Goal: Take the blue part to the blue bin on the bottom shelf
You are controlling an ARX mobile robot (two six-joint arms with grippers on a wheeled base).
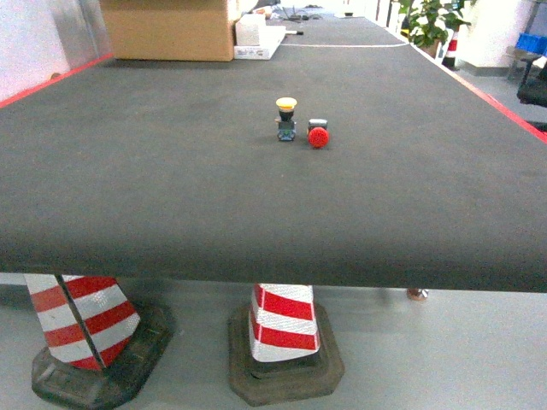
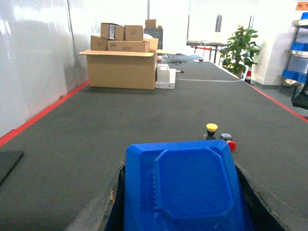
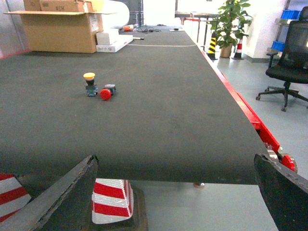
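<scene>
While the right gripper's point(image 3: 175, 192) jaws sit wide apart, the blue bin point(image 2: 182, 185) fills the left jaws, clamped lengthwise away.

Blue bin point(image 2: 185, 187) fills foreground of left wrist view, ridged underside toward camera, overlapping dark tabletop.

No text or label can be read.

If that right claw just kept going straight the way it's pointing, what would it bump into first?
Probably the front edge of the dark-topped table, which lies directly ahead of the open right gripper. The yellow push-button and red push-button sit farther back and left, likely off its line; depth is unclear.
</scene>
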